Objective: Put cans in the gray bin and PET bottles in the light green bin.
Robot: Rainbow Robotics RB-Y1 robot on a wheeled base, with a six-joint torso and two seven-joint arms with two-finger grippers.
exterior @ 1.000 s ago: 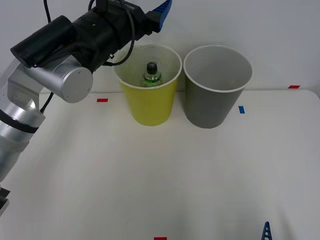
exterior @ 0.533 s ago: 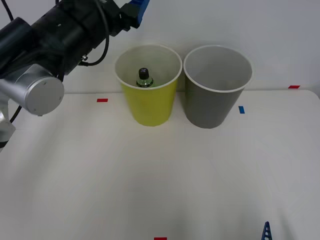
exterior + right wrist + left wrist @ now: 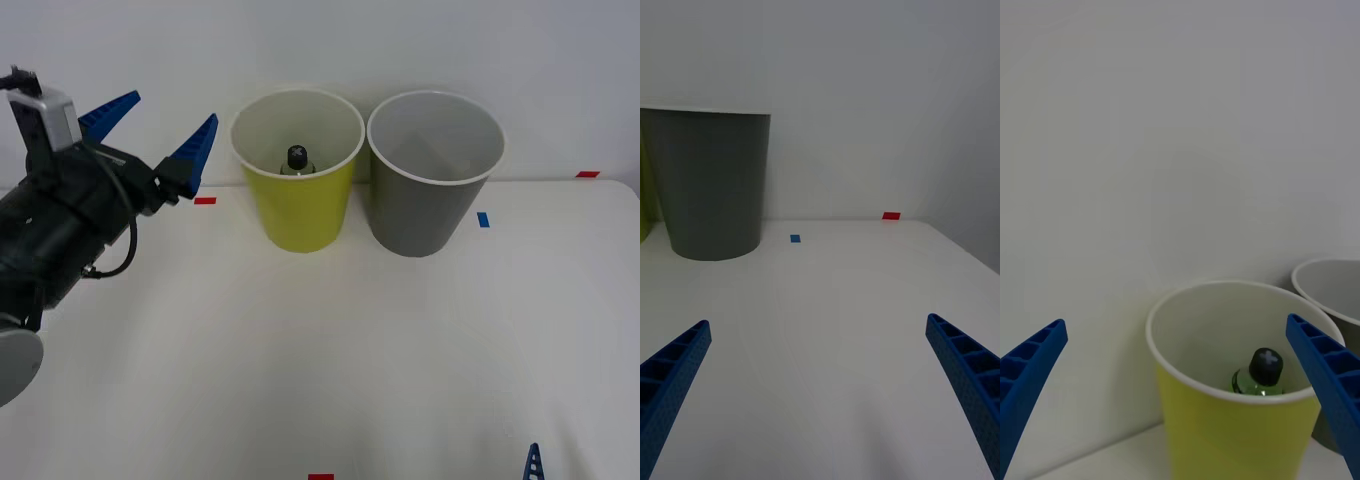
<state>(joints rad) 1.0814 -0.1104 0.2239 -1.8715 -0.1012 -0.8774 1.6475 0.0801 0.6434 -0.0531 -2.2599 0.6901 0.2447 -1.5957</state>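
Two bins stand at the back of the table (image 3: 330, 360), side by side and almost touching: the green bin (image 3: 298, 205) on the left, the gray bin (image 3: 428, 210) on the right. The slit between them is too narrow for a finger. Both mouths are open from above. A bottle (image 3: 297, 159) stands upright inside the green bin near its back wall, taking up part of that opening; the gray bin's inside looks bare. The left gripper (image 3: 155, 130) hangs spread wide to the left of the green bin, apart from its rim. The table in front of the bins lies open, with only small tape marks (image 3: 204, 200). The right gripper (image 3: 820, 375), fingers wide, is low over the bare table, well short of the gray bin (image 3: 711, 187).
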